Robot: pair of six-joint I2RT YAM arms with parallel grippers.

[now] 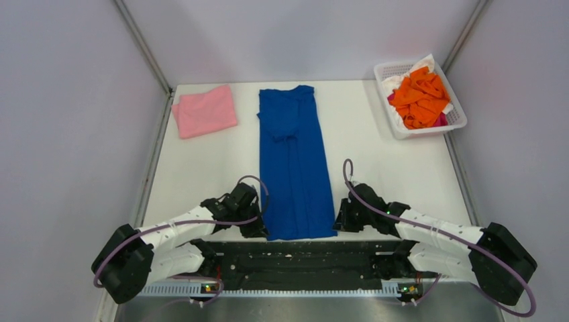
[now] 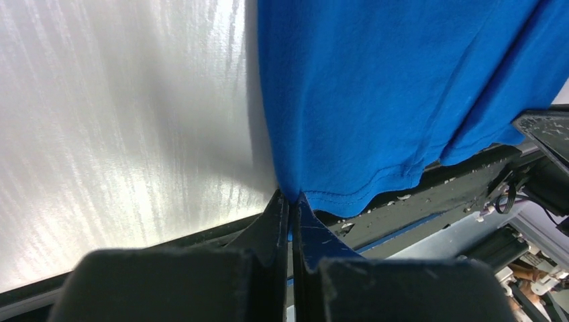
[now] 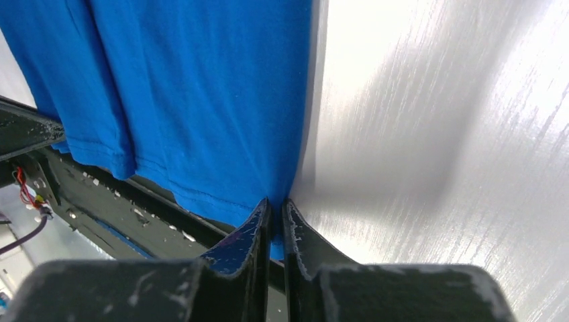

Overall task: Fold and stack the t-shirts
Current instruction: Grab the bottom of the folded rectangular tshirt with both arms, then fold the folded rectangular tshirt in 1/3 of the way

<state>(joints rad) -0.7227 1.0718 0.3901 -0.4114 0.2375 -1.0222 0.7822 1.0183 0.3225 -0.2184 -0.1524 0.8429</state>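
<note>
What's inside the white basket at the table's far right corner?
A heap of crumpled orange t-shirts fills the basket, with white cloth at its left edge and a bit of magenta cloth at the near edge. Anything beneath the heap is covered.

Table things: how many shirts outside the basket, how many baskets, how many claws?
Shirts outside the basket: 2 (blue shirt, pink shirt)
Baskets: 1
Claws: 2 (left claw, right claw)
Total: 5
</note>
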